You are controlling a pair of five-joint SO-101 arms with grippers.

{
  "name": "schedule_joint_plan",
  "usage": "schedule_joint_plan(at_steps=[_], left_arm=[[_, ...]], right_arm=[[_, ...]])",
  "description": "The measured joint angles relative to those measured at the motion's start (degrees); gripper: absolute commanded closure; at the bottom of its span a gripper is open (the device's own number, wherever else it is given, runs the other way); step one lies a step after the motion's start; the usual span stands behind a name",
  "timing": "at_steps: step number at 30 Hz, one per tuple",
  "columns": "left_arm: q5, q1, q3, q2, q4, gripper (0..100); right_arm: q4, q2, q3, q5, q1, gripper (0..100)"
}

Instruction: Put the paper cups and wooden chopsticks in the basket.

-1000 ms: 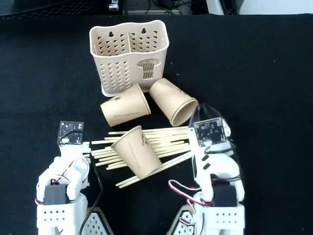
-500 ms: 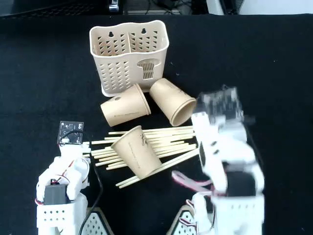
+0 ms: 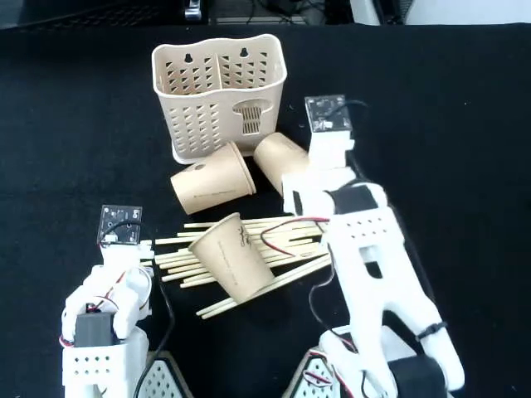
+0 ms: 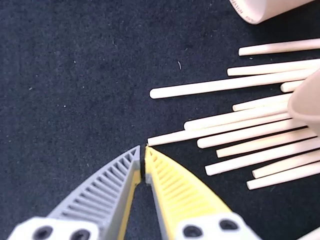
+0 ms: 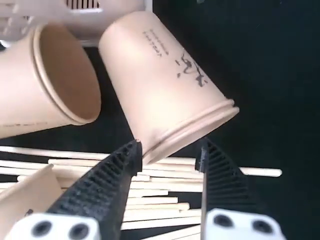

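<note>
One paper cup lay tipped near the basket; the right hand — fingers apart at its rim — likely needed centring, then a gentle close.

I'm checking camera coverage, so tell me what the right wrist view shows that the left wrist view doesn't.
Right wrist view: the open right gripper, its fingertips at the rim of a paper cup lying on its side, plus the basket behind it. Left wrist view: the shut left gripper, its tips near the chopstick ends. Shared: the wooden chopsticks, cup surfaces and the black table.
</note>
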Motion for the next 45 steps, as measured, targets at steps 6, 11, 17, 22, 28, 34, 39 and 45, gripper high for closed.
schedule_joint_plan(at_steps=[6, 11, 17, 22, 28, 34, 39, 45], left_arm=[[0.0, 0.0, 0.0, 0.0, 0.0, 97], [0.0, 0.0, 0.0, 0.0, 0.0, 97], [0.0, 0.0, 0.0, 0.0, 0.0, 97], [0.0, 0.0, 0.0, 0.0, 0.0, 97], [0.0, 0.0, 0.0, 0.0, 0.0, 97], [0.0, 0.0, 0.0, 0.0, 0.0, 97], [0.0, 0.0, 0.0, 0.0, 0.0, 97], [0.0, 0.0, 0.0, 0.0, 0.0, 97]], right_arm=[[0.0, 0.7, 0.0, -5.8, 0.26, 80.7], [-2.9, 0.7, 0.0, -8.35, 0.26, 80.7], [-9.67, 0.7, 3.16, -9.49, -3.6, 80.7], [-13.27, 0.7, 4.84, -9.58, -5.45, 80.8], [-13.54, 0.7, 6.51, -9.67, -5.45, 80.8], [-13.63, 0.7, 7.21, -9.67, -3.43, 80.8], [-17.23, 0.7, 7.47, -9.67, 1.58, 80.8], [-17.76, 0.7, 7.47, -9.67, 4.48, 81.0]])
